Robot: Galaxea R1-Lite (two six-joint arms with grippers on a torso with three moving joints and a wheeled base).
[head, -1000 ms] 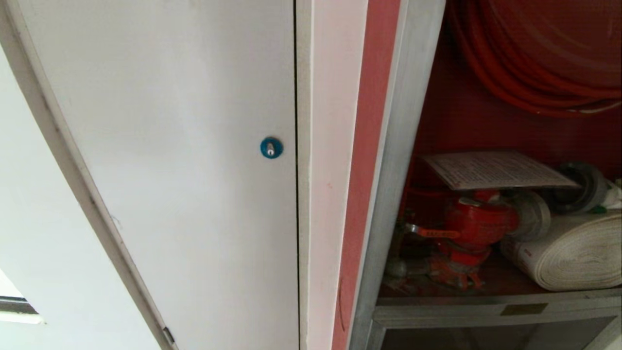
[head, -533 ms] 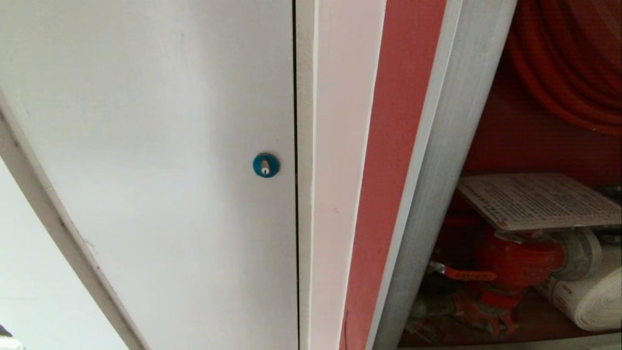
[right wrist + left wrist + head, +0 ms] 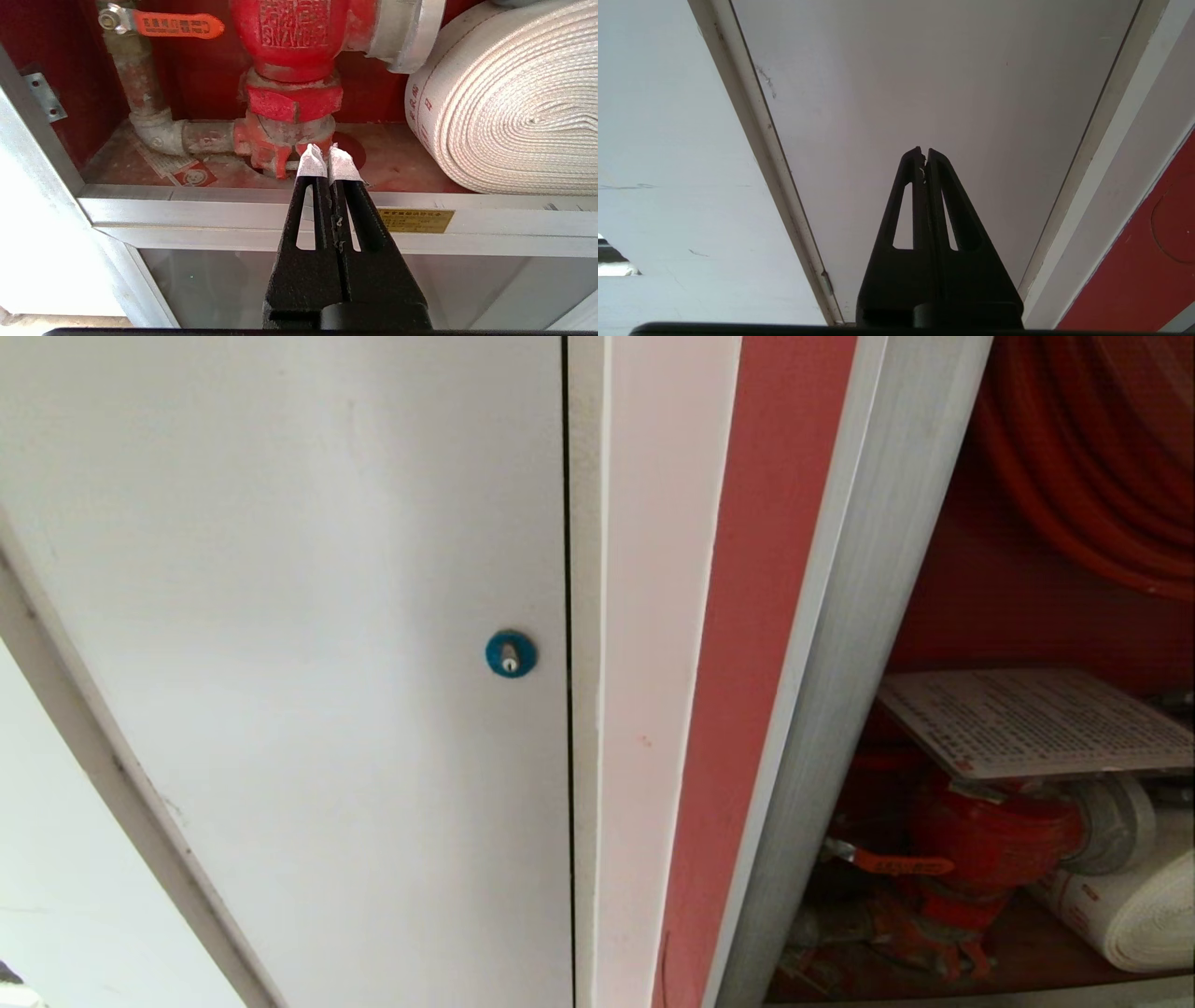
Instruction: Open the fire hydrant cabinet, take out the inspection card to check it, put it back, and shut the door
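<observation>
On the far left of the head view stands the plain white door with its small blue round lock (image 3: 511, 654), and that is the wrong door. The left end effector (image 3: 923, 156), clenched and empty, points straight at that white panel, so the risk is a reach at the wrong target. Moving right, past the red-edged silver aluminium frame of the fire hydrant cabinet (image 3: 840, 644), the cabinet interior shows open, with no glass door in sight. The white grid-printed inspection card (image 3: 1036, 721) lies flat on top of the red valve (image 3: 292, 32), beside the rolled white fire hose (image 3: 509, 102). The right end effector (image 3: 329, 161), also clenched with nothing in it, hovers low in front of the valve base; going in from there it could snag the pipework or knock the card off. Against a second ago, the whole view has shifted: the cabinet sits further right and closer, so the camera moved, not the things.
</observation>
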